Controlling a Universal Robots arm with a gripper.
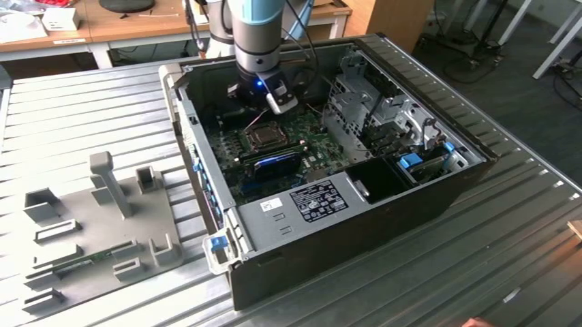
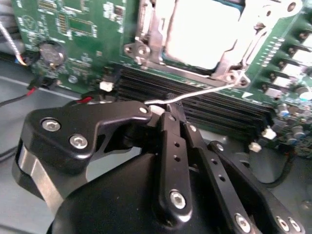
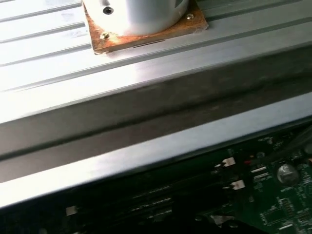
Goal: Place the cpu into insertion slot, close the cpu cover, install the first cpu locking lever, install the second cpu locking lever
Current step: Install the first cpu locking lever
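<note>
the black two-fingered tool (image 2: pixel 169 103) is sitting closed in the second wrist view. its tips are appearing to pinch the free end of a thin silvery wire locking lever (image 2: pixel 209 89). the lever is running from the tips, across the long black memory slots (image 2: pixel 219 112), to its pivot at the socket's corner. whether it is the first or second lever, i cannot tell.

just beyond, the silvery metal cpu cover (image 2: pixel 224 62) is lying down flat. the pale square cpu (image 2: pixel 202 31) is showing through its window, seated in the dark metal-rimmed insertion slot (image 1: pixel 247 136). in the exterior view that slot is lying at about six o'clock from the tool. it is sitting on the green circuit board (image 2: pixel 73 29) inside the open black computer case (image 1: pixel 300 252), which is resting on the ribbed metal counter (image 1: pixel 82 116).

i am judging the lever as not yet latched, since it seems to be standing off the board. the wire is looking thin and springy, so it could be slipping from the pinch and snapping back, or riding past its catch if swung off line. the tips are working just beside the memory slots, so too deep a push is risking a knock on them.
</note>
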